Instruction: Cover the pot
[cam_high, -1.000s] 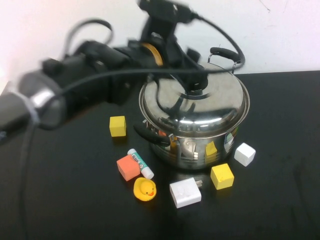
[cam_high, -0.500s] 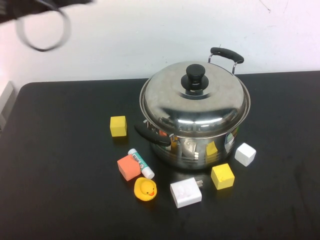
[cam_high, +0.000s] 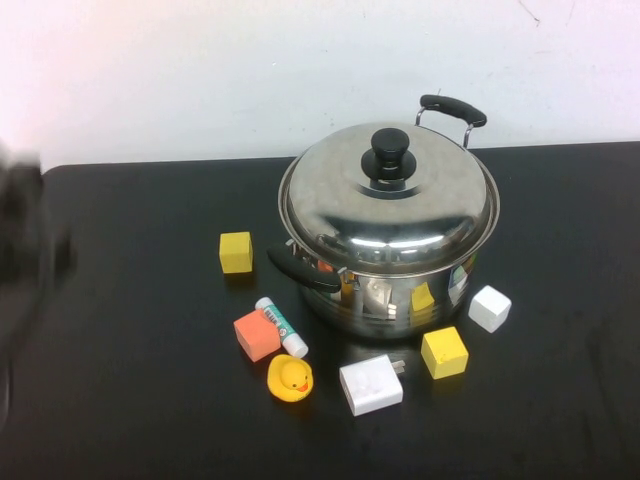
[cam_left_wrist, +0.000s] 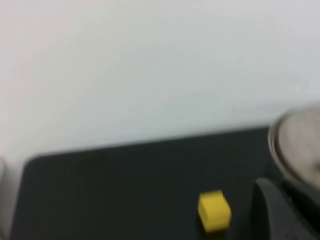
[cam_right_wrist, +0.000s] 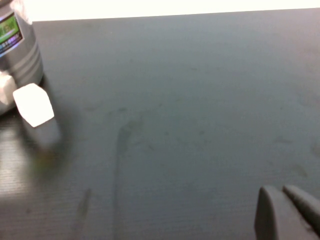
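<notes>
The large steel pot (cam_high: 400, 290) with black side handles stands at the table's middle back. The domed steel lid (cam_high: 390, 205) with its black knob (cam_high: 389, 155) sits on it, level and centred. My left gripper (cam_left_wrist: 285, 212) is far off to the left of the pot; its arm shows as a dark blur at the left edge of the high view (cam_high: 25, 240). The pot's rim shows at the edge of the left wrist view (cam_left_wrist: 300, 145). My right gripper (cam_right_wrist: 282, 202) is shut and empty low over bare table, right of the pot (cam_right_wrist: 15, 50); it is outside the high view.
Small things lie round the pot: a yellow block (cam_high: 236, 252) to the left, an orange block (cam_high: 257, 335), a glue stick (cam_high: 282, 327), a yellow duck (cam_high: 290, 379), a white charger (cam_high: 371, 385), another yellow block (cam_high: 444, 352) and a white block (cam_high: 490, 308).
My left arm was at the lid's knob one second ago. It has let go, lifted away and swung to the far left. The lid stays on the pot.
</notes>
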